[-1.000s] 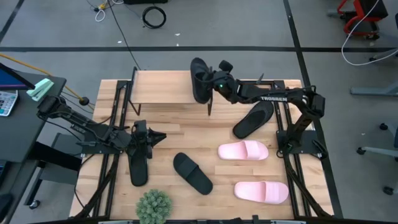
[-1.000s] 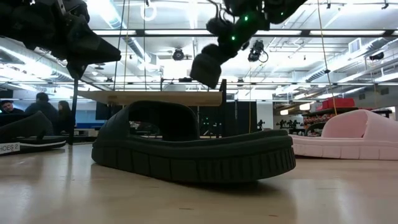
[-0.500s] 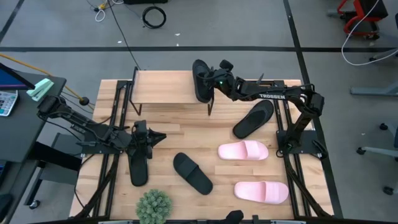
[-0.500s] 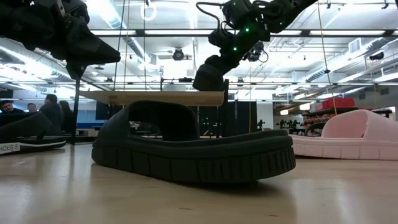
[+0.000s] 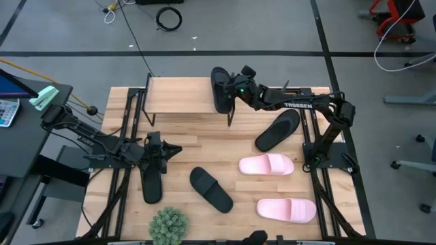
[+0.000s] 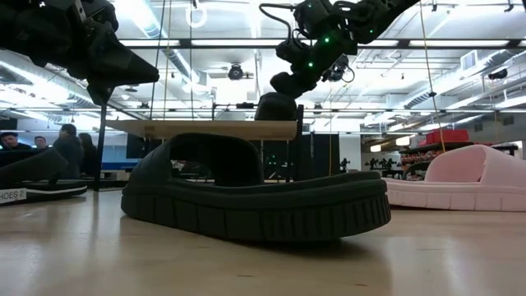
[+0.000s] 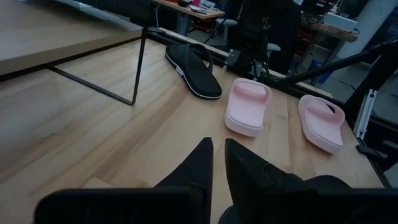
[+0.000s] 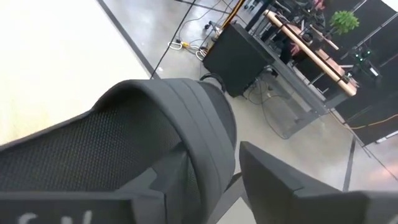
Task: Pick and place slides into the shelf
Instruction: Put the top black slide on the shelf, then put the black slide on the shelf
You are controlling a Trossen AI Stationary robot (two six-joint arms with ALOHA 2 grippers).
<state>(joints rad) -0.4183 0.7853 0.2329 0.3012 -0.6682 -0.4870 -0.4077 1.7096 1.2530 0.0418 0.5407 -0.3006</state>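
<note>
Placing step now: black wide-strap slide (image 5: pixel 219 89) set on shelf top board (image 5: pixel 178 94), right gripper (image 5: pixel 236 90) fingers spreading off its strap. Next, lift clear. Left gripper (image 5: pixel 154 158) fingers nearly closed above bare tabletop beside thin black slide (image 5: pixel 150 184), hold unclear.

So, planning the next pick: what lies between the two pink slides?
Nothing: in the high view, bare wooden tabletop separates the upper pink slide from the lower pink slide.
</note>
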